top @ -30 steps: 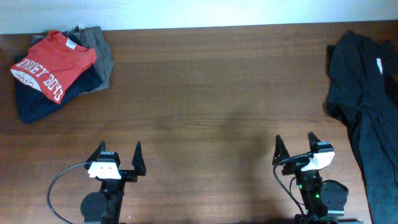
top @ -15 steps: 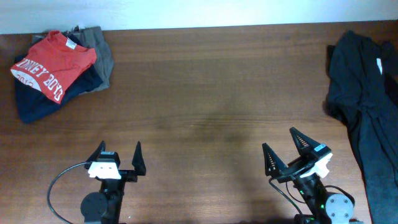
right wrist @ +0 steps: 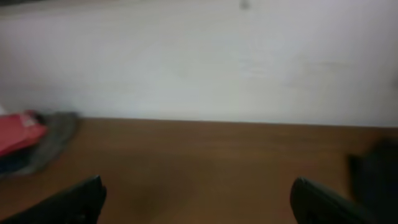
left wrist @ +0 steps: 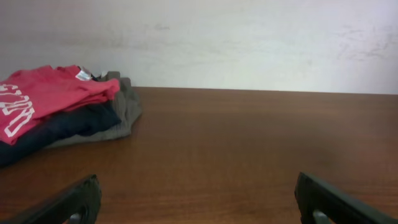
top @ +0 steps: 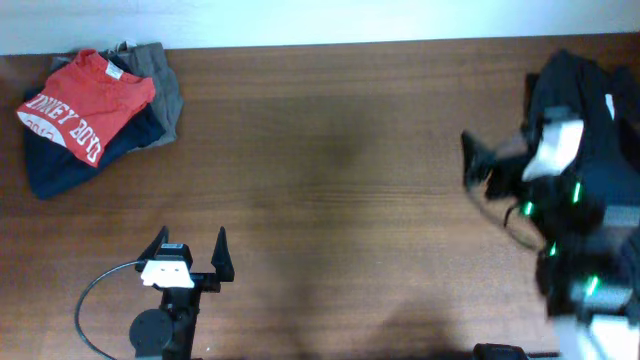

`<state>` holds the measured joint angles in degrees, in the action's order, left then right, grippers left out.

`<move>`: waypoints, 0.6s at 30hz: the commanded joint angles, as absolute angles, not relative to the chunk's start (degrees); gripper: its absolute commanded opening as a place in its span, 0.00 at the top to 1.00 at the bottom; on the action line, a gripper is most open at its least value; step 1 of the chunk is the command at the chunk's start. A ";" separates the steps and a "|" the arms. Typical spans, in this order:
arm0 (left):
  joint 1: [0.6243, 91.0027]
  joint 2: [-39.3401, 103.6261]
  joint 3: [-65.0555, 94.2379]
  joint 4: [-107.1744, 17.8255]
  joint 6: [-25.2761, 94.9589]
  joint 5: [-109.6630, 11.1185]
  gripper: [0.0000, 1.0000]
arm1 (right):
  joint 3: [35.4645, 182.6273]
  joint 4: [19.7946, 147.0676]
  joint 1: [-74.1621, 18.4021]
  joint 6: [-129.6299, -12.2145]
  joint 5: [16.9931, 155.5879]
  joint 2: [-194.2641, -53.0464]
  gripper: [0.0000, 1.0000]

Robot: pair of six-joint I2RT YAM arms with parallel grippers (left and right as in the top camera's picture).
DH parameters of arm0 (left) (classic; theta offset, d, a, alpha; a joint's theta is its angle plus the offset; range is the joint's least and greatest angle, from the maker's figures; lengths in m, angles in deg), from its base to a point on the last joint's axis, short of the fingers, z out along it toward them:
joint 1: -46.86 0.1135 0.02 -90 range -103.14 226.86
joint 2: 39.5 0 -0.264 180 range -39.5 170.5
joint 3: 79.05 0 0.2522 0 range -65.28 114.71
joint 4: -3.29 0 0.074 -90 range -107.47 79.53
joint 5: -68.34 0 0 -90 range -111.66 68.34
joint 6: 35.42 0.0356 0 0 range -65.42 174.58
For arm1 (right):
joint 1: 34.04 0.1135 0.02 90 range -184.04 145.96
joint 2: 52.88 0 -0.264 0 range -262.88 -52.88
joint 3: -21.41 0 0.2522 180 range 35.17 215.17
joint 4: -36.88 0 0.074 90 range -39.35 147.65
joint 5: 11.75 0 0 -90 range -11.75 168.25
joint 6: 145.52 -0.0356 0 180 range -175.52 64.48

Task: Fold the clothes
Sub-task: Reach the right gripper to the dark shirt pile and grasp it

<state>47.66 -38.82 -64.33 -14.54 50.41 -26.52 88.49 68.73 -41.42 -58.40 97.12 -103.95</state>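
Observation:
A heap of black clothes [top: 583, 82] lies crumpled at the table's right edge. A folded pile sits at the far left corner: a red shirt with white lettering [top: 85, 100] on a navy one [top: 60, 168], beside a grey one [top: 165, 88]. My right gripper [top: 478, 165] hovers blurred just left of the black heap, open and empty, its arm over the cloth. In the right wrist view its fingers [right wrist: 68, 202] frame bare wood, with black cloth [right wrist: 379, 171] at the right edge. My left gripper [top: 190, 255] rests open near the front edge, facing bare table to the right of the folded pile [left wrist: 56, 106].
The brown wooden table [top: 330, 150] stretches between the two lots of clothing. A white wall [left wrist: 249, 43] runs along its far edge. A black cable [top: 95, 300] loops beside the left arm's base.
My right arm has swung up from the front edge toward the black heap at the right, still open. The left arm and both lots of clothes have not moved.

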 commanded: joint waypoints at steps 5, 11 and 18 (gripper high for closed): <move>47.92 -39.17 -64.77 -14.79 50.28 -26.15 0.01 | 126.02 92.73 -54.58 -52.78 87.68 -141.24 0.01; 47.92 -39.17 -64.77 -14.79 50.28 -26.15 0.01 | 137.36 97.65 -59.78 -52.76 87.61 -156.80 0.01; 47.92 -39.17 -64.77 -14.79 50.31 -26.15 0.01 | 137.36 89.91 -63.06 -52.72 82.19 -168.63 0.01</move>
